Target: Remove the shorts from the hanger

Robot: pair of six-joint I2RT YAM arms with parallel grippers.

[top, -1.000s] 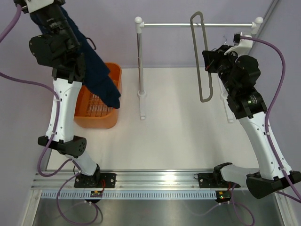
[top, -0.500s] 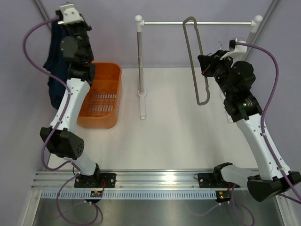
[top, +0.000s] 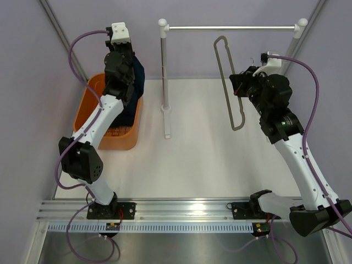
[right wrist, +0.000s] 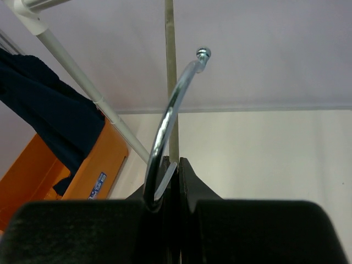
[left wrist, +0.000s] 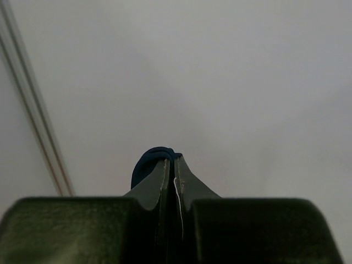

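The dark navy shorts (top: 136,87) hang limp from my left gripper (top: 124,88) over the orange basket, their lower end down inside it. In the left wrist view the left gripper (left wrist: 171,160) is shut on a fold of the shorts (left wrist: 151,162). The grey loop hanger (top: 225,77) is bare and hangs tilted just below the rail, held by my right gripper (top: 238,87). In the right wrist view the right gripper (right wrist: 179,163) is shut on the hanger (right wrist: 170,82) at the base of its wire hook (right wrist: 168,113). The shorts (right wrist: 49,104) show at the left there.
The orange basket (top: 92,102) stands at the back left and also shows in the right wrist view (right wrist: 71,170). The silver rail stand (top: 231,27) with white caps spans the back; its left post (top: 164,82) stands beside the basket.
My left arm swung the shorts from the far left wall rightward to above and into the basket. My right gripper shifted the hanger slightly left and lower, below the rail.
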